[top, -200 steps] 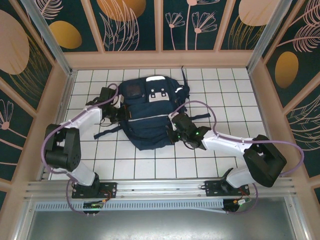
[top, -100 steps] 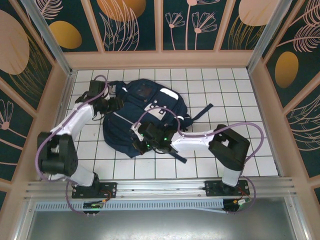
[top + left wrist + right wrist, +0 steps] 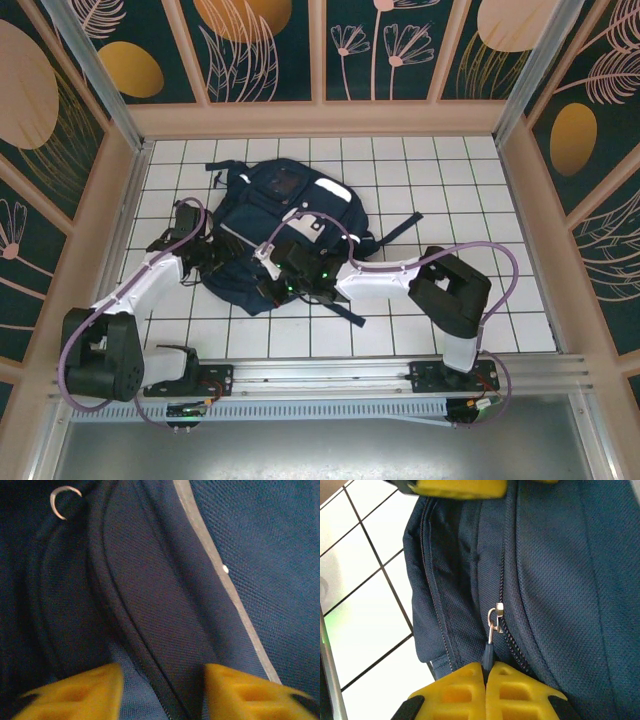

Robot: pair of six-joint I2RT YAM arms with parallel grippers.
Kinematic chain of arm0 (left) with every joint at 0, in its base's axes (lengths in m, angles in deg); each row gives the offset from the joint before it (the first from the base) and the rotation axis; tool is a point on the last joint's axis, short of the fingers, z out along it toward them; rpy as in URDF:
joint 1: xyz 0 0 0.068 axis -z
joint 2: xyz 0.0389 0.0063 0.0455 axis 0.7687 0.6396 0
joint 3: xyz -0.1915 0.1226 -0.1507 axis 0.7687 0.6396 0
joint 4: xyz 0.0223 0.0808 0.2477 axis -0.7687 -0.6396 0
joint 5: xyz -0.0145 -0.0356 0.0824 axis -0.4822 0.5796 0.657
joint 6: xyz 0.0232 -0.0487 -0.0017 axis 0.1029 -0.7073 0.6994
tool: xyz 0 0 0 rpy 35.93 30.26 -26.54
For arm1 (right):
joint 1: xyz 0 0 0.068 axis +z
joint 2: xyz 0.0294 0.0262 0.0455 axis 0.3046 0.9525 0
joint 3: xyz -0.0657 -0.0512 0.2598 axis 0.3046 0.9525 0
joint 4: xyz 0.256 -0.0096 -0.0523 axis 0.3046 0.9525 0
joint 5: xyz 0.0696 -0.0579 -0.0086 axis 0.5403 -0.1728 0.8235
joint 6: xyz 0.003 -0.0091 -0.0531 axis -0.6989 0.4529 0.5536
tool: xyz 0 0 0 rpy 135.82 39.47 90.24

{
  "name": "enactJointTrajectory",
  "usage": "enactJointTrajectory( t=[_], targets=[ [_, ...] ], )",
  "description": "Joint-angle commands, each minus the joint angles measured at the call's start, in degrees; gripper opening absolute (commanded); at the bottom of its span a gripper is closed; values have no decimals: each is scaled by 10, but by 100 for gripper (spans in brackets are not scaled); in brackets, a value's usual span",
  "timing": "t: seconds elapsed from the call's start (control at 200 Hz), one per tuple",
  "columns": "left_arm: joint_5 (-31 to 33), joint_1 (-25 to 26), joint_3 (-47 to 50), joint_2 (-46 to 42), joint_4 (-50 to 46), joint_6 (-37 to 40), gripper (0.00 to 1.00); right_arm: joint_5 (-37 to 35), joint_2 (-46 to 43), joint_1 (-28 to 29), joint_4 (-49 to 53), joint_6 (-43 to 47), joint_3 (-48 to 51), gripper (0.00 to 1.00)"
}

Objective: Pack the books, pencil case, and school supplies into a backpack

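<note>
The large dark navy fabric backpack (image 3: pixel 300 200) lies flat on the white tiled table (image 3: pixel 450 170), left of centre. The left arm stretches forward and inward from its base, forearm low. Its left gripper (image 3: pixel 160 695) sits at the bag's left side, yellow fingers (image 3: pixel 75 692) apart on either side of a piped seam, pinching nothing. The right arm folds sharply at the elbow and reaches leftward over the bag's near edge. The right gripper (image 3: pixel 485 677) is clamped together on the slim dark zip pull (image 3: pixel 487 655), just below the small metal slider (image 3: pixel 495 612).
</note>
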Motion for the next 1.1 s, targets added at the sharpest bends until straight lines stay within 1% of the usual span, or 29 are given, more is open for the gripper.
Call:
enactJointTrajectory(
  t=[0.0,0.025,0.035,0.165,0.23,0.35,0.475,0.566,0.626,0.676,0.796,0.821,0.866,0.901,0.956,1.011,1.056,1.096],
  targets=[
    [24,4,8,14,41,-26,15,25,4,18,-16,26,-26,0],
    [34,4,0,19,38,-10,3,9,2,19,-9,25,-22,0],
    [37,3,-5,22,36,-1,0,3,0,19,-5,25,-19,0],
    [95,2,-65,37,-24,70,0,-93,-38,11,41,16,47,0],
    [96,-5,-75,35,-29,103,0,-135,-69,-2,56,12,91,0],
    [99,-16,-92,51,-42,145,0,-172,-122,-61,81,14,150,0],
    [65,-17,-97,78,-30,177,0,-195,-154,-133,74,22,189,0],
    [63,-18,-105,111,-32,210,0,-208,-148,-186,63,23,190,0],
    [51,-18,-111,124,-31,226,0,-207,-133,-206,61,34,175,0],
    [42,-18,-107,124,-20,235,0,-213,-119,-210,61,43,160,0],
    [33,-18,-112,129,-14,254,0,-194,-91,-210,71,64,125,0],
    [23,-18,-117,131,-18,258,0,-201,-88,-212,74,61,122,0],
    [9,-18,-123,131,-24,264,0,-236,-86,-215,84,46,118,0],
    [4,-18,-121,126,-23,268,0,-244,-87,-223,88,39,120,0],
    [8,-18,-115,117,-18,275,0,-232,-93,-240,86,35,128,0],
    [16,-18,-112,114,-20,288,0,-202,-100,-253,81,44,136,0],
    [13,-18,-115,118,-27,295,0,-183,-106,-258,82,50,138,5],
    [-4,-18,-118,123,-36,297,0,-165,-113,-260,85,54,139,11]
  ],
)
